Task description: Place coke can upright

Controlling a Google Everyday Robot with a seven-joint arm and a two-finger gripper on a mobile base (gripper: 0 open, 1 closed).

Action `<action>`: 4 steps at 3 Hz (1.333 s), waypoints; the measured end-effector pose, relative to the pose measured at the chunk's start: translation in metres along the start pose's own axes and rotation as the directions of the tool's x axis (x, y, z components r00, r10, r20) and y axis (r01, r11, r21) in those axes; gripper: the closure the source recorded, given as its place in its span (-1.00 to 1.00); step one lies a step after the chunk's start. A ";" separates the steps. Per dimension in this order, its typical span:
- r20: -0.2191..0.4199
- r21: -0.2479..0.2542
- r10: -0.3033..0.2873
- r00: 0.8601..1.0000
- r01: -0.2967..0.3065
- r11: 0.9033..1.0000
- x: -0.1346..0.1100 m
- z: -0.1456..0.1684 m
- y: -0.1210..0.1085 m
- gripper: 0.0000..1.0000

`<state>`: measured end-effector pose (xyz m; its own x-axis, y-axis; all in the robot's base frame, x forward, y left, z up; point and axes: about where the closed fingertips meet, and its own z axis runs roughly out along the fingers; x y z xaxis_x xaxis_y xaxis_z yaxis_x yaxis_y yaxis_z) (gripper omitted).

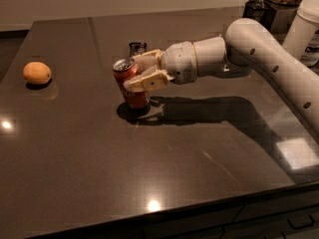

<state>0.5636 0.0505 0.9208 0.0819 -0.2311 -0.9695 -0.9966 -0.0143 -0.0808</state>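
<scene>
The coke can [130,84] is a red-orange can with a silver top. It stands nearly upright, leaning slightly, on the dark table [164,158] left of centre. My gripper [137,71] reaches in from the right on a white arm [259,49]. Its tan fingers [147,80] are opening around the can's upper half, one in front and one behind. The can's base rests on or just above the table surface; I cannot tell which.
An orange fruit [37,73] lies at the far left of the table. A small dark container [137,48] stands just behind the can. A white container [305,26] and jars are at the back right corner.
</scene>
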 end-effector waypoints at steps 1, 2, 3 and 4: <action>0.038 0.016 0.002 0.999 -0.003 1.000 0.001 0.000 0.004 -0.31; 0.085 0.023 -0.003 0.996 0.001 1.000 0.003 0.002 0.008 -0.91; 0.112 0.017 -0.026 0.993 0.024 1.000 0.002 0.005 0.011 -1.00; 0.112 0.017 -0.026 0.993 0.024 1.000 0.002 0.005 0.011 -1.00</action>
